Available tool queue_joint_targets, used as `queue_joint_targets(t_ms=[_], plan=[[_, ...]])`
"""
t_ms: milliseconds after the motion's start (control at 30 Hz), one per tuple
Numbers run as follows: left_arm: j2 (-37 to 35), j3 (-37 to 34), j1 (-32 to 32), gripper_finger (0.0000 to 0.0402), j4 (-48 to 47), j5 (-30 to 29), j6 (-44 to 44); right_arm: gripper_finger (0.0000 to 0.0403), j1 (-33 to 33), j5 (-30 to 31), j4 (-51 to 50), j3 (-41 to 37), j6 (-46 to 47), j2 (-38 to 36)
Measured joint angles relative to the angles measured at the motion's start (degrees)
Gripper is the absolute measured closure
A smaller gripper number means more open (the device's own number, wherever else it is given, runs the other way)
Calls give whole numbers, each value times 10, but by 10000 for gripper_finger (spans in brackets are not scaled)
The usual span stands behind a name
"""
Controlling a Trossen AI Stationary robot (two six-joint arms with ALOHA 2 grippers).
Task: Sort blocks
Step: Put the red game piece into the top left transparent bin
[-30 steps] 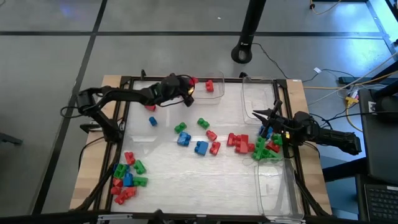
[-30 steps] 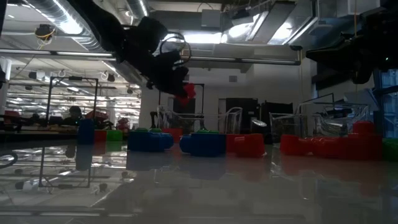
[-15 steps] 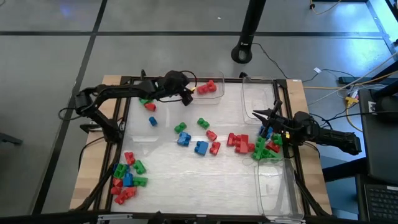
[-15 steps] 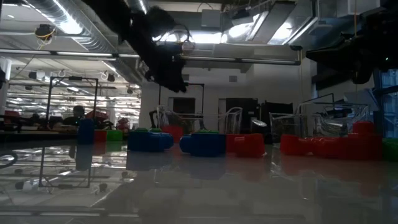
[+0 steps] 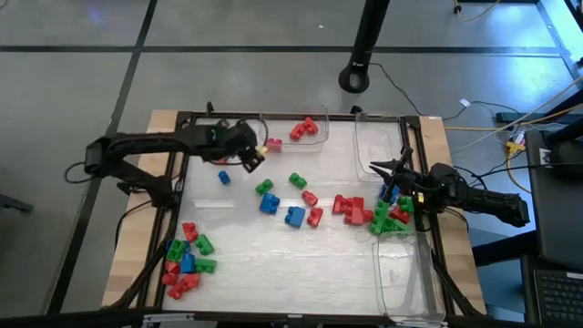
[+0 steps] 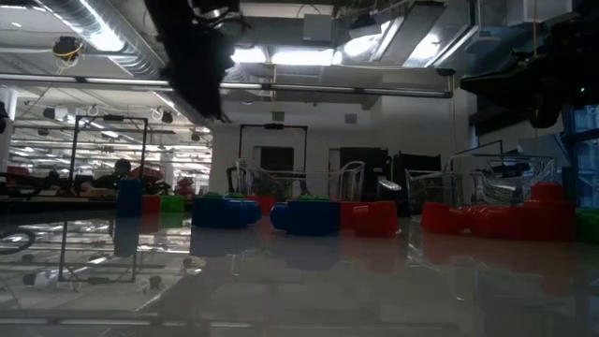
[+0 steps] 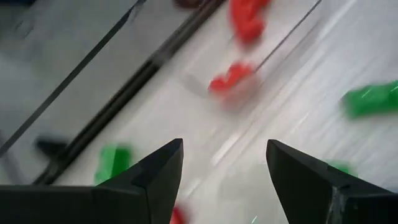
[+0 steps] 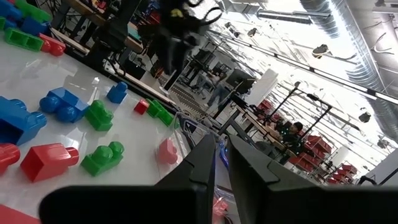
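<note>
The left gripper (image 5: 258, 155) is seen near the far left part of the table (image 5: 301, 264), beside the clear bin at the far edge (image 5: 293, 146); its two fingers (image 7: 158, 171) are spread apart and nothing is held between them. The right gripper (image 5: 381, 169) is placed at the right side of the table, close to the clear bin at the far right corner (image 5: 364, 155); its fingers (image 8: 199, 165) are pressed almost together and no block is seen between them.

The blocks are scattered over the table. A few red blocks (image 5: 304, 128) are lying inside the bin at the far edge. A small blue block (image 5: 224, 178) is found just beside the left gripper; two green blocks (image 5: 264, 187) (image 5: 297, 179) and two blue blocks (image 5: 269, 203) (image 5: 295, 216) are lying near the middle, with red ones (image 5: 310, 198) next to them. A group of red blocks (image 5: 350, 207) is placed right of the middle; a heap of green, red and blue blocks (image 5: 390, 219) is gathered under the right arm. A mixed pile of blocks (image 5: 185, 260) is seen at the near left corner. A third clear bin (image 5: 410, 296) is standing at the near right corner.
</note>
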Motion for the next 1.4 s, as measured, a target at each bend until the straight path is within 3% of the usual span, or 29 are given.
queue_joint_targets(t_ms=[267, 567, 833, 1167, 1400], plan=[[32, -45, -25, 181, -59, -51, -138, 359, 0, 0, 7, 0, 0, 0], [135, -51, -20, 181, -70, -57, -157, 359, 0, 0, 9, 0, 0, 0], [215, -51, 3, 181, -169, -76, -203, 359, 0, 0, 9, 0, 0, 0], [221, -54, 11, 181, -127, -89, -209, 358, 0, 0, 6, 0, 0, 0], [221, -94, 38, 181, -103, -89, -212, 359, 0, 0, 0, 0, 0, 0]])
